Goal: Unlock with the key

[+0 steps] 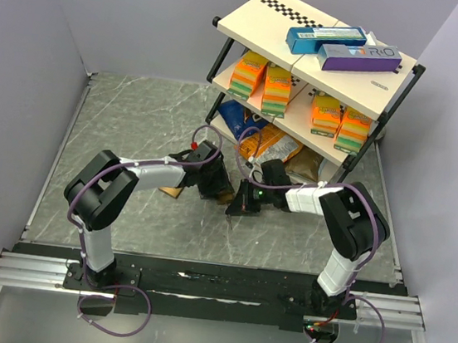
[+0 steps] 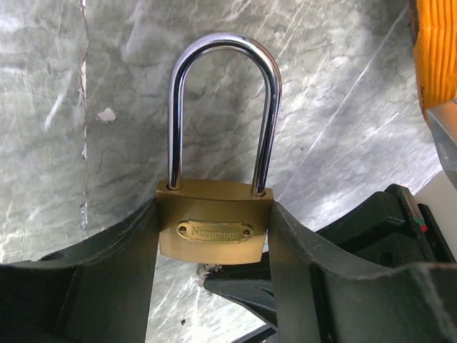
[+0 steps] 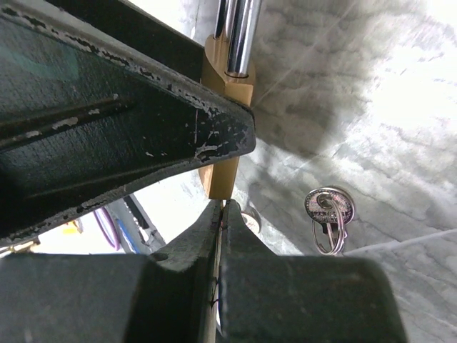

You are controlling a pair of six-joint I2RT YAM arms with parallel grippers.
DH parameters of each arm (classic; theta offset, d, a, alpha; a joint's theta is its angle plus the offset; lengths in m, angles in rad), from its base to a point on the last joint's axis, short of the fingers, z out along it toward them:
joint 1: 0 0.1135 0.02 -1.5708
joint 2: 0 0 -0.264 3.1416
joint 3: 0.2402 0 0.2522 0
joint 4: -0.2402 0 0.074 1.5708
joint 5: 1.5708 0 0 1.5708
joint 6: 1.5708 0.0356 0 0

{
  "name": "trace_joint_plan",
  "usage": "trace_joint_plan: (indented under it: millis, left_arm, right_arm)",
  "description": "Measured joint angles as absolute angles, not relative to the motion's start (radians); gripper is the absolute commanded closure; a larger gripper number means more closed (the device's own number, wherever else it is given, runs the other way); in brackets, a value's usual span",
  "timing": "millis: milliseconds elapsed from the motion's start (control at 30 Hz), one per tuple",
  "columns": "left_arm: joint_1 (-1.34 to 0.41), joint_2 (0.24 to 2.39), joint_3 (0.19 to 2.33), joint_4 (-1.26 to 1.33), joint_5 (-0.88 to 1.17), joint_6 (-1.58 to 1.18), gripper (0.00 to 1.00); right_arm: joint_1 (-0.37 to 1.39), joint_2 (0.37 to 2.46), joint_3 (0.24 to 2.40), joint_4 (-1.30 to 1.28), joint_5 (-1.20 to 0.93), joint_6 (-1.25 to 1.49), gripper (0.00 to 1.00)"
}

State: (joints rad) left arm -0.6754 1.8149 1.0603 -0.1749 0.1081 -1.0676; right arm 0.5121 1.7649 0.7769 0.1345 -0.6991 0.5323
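Over the marbled surface, between the two arms, the left jaws are clamping the brass padlock by its two narrow ends. Its shackle is sitting in both holes, so the lock is reading as not yet opened. The right jaws are pressing fully closed, with their tips lying just under the padlock's bottom edge. A thin seam is showing between them, but whether a blade is pinched there cannot be told. The key, a small head on a wire ring, is showing just beside the right jaws and apart from them. Whether it is hanging or lying on the surface cannot be told.

Risks, as judged:
- The keyhole is staying hidden in every view, so any insertion is going blind. A blade that is going in off-line is likely to jam against the brass or bend.
- Smooth brass is offering little purchase, so turning force is likely to twist or slide the padlock in the left jaws.
- Both sets of jaws are working very close together, so a small lateral error is risking a knock that shifts the lock.
- If the right jaws are holding nothing, any turning motion is achieving nothing.
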Motion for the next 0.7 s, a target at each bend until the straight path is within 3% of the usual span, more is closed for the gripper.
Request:
trace_joint_plan:
  millis: [700]
  left_arm:
    - [-0.672, 1.826, 1.067, -0.153, 0.108, -1.068, 0.99]
  right_arm:
    - [0.512, 1.772, 0.823, 0.059, -0.655, 0.514, 1.0]
